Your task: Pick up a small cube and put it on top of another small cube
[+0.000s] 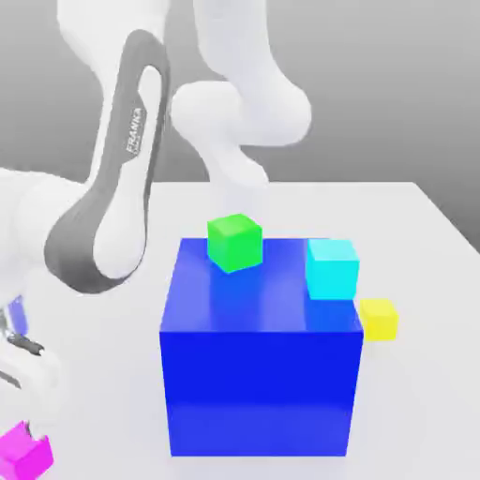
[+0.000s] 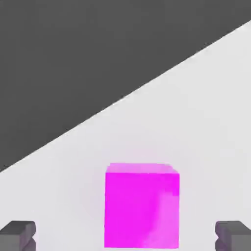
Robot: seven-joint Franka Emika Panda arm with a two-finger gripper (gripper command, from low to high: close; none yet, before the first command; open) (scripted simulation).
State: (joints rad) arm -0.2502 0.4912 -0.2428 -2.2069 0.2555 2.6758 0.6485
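I have the gripper [image 2: 125,235] fully open and empty, its two fingertips [image 2: 18,235] standing well apart on either side of the magenta cube [image 2: 141,206] without touching it. Taking the big blue cube [image 1: 261,375] as the landmark: the magenta cube [image 1: 23,454] rests on the table [image 1: 412,234] well off to the exterior view's left of it, near the front. The green cube [image 1: 234,242] looks to sit on the big blue cube's top, at its back edge, though it may stand just behind. The cyan cube [image 1: 332,268] sits at its right rear corner, and the yellow cube [image 1: 379,319] lies just beyond its right side.

Risks, as I judge them:
- Closing before the fingers are low enough could pinch only the top edge and let the cube slip.
- An off-centre closure could push or twist the cube.
- During transfer, a low carry could strike the big blue cube's side.
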